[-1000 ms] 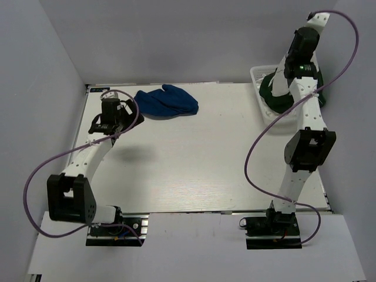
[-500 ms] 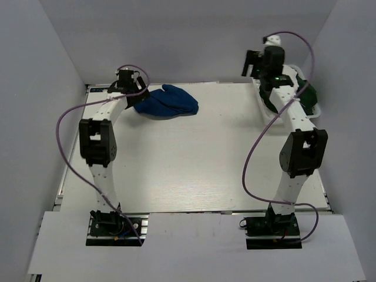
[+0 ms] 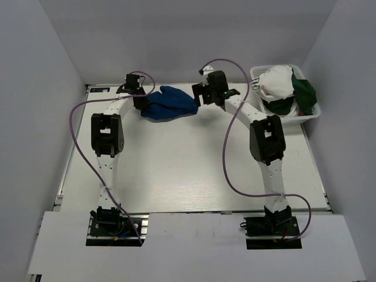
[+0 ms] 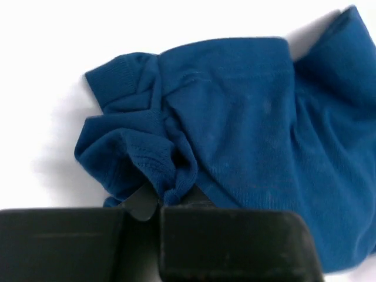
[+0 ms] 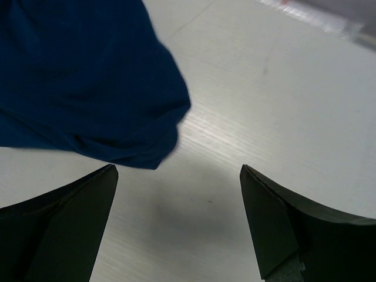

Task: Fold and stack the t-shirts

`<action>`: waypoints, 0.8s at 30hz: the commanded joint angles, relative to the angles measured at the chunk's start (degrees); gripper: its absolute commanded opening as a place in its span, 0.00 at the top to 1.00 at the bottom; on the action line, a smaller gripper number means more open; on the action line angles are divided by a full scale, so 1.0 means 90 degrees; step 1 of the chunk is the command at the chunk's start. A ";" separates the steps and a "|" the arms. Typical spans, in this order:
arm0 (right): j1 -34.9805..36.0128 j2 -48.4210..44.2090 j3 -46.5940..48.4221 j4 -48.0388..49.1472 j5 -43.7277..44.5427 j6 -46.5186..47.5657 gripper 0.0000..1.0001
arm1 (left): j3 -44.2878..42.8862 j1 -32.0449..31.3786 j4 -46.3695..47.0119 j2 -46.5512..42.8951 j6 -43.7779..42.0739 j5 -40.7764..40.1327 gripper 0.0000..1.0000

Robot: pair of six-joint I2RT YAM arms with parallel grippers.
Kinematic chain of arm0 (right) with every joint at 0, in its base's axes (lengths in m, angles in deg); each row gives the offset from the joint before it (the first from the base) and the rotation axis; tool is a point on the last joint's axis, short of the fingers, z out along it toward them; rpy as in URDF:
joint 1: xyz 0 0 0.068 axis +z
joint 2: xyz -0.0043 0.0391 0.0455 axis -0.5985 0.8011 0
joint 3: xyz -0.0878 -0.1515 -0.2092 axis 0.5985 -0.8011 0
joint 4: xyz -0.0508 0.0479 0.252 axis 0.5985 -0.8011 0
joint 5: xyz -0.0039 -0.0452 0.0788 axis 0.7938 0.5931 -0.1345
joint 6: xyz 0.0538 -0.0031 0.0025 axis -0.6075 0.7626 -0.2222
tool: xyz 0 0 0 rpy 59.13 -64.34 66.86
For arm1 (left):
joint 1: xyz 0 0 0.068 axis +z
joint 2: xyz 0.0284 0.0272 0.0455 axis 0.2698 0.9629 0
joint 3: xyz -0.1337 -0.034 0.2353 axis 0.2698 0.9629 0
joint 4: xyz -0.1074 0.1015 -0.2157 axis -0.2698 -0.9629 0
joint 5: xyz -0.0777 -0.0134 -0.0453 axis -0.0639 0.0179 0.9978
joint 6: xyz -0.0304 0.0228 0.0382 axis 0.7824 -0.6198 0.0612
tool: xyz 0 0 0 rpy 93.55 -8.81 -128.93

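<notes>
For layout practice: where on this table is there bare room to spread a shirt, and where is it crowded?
Free: the middle of the table, between the left arm and right arm, nearer than the blue shirt. Crowded: the far edge, where the left gripper pinches that shirt and the open right gripper hangs beside it, and the basket corner.

The blue t-shirt [image 4: 235,135] runs off the left wrist view's right edge, its lower part hidden behind the left gripper [image 4: 160,202]. In the basket [image 3: 294,118], a white t-shirt [image 3: 276,79] covers part of the green t-shirt [image 3: 304,94].
</notes>
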 commanded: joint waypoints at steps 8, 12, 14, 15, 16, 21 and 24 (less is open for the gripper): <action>0.0502 0.0497 0.0525 0.0438 -0.0094 -0.0680 0.10 | 0.3194 -0.0114 0.1204 -0.3084 -0.0482 0.1300 1.00; 0.0493 -0.0426 -0.0458 0.0692 -0.0094 -0.0848 0.10 | 0.5233 -0.0173 0.2647 -0.4500 -0.0267 0.3044 1.00; 0.0522 -0.0810 -0.1162 0.0848 0.0208 -0.1003 0.10 | 0.5365 -0.0241 0.2787 -0.5232 -0.0207 0.3409 1.00; 0.0522 -0.1479 -0.1667 0.1110 0.0257 -0.1062 0.10 | 0.5365 -0.0241 0.2787 -0.5467 -0.0207 0.3643 1.00; 0.0512 -0.1718 -0.2233 0.1171 0.0297 -0.1198 0.10 | 0.5239 -0.0299 0.2787 -0.5682 -0.0207 0.3752 1.00; 0.0493 -0.3895 -0.4024 0.1943 0.1292 -0.1960 0.10 | 0.4185 -0.0426 0.3177 -0.6738 -0.0071 0.5029 1.00; 0.0492 -0.5078 -0.5136 0.1992 0.1615 -0.2185 0.10 | 0.3812 -0.0427 0.4326 -0.7021 0.0757 0.6454 1.00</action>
